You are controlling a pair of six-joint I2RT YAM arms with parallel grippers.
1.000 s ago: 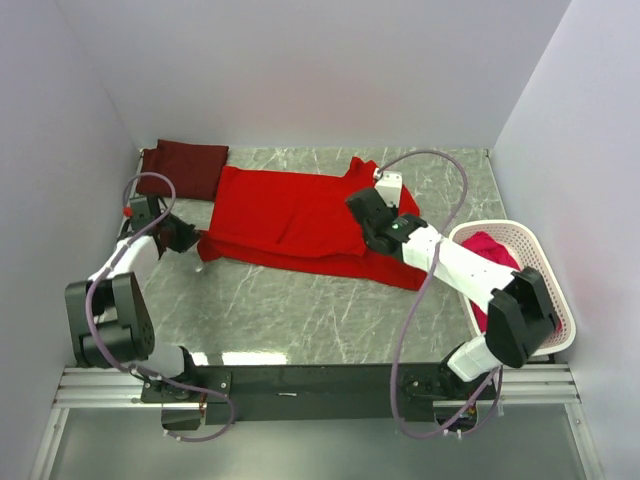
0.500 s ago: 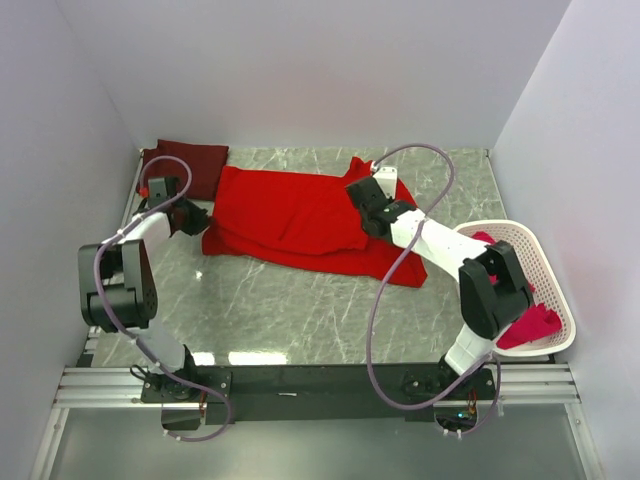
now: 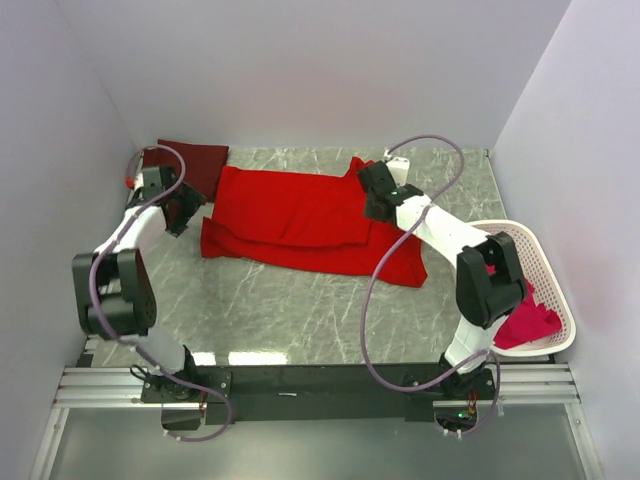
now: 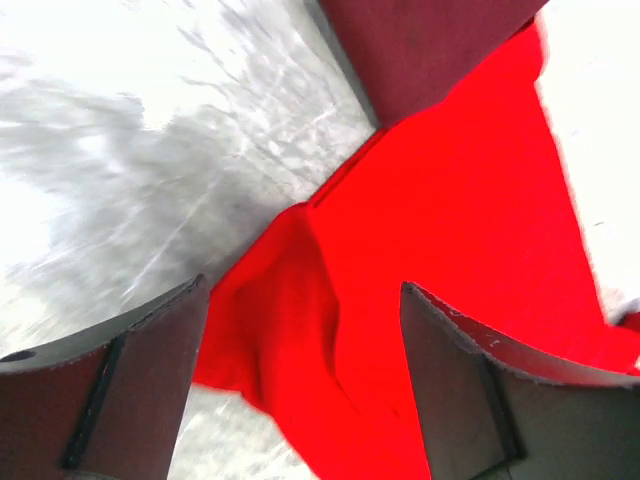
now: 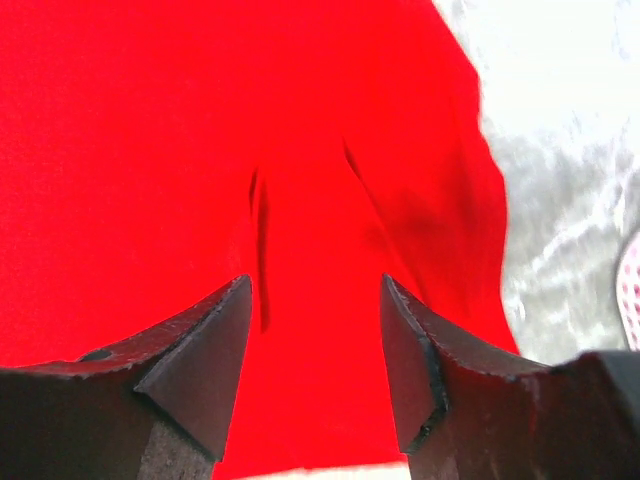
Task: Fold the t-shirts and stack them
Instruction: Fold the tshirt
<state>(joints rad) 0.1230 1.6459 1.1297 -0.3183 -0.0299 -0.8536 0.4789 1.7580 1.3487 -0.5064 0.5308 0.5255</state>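
right gripper (image 5: 315, 330) partly open, over creased red t-shirt (image 5: 200, 150)

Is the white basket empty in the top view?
No, a pinkish-red shirt lies bunched inside the white basket.

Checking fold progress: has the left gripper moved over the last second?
Yes. The left gripper has moved farther back, away from the near edge and closer to the folded maroon shirt.

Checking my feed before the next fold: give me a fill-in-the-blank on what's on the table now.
The maroon shirt lies at the back-____ corner of the table.
The pinkish-red shirt sits in the white ____.
The left claw and right claw both stand ____, gripping nothing.
Answers: left; basket; open.
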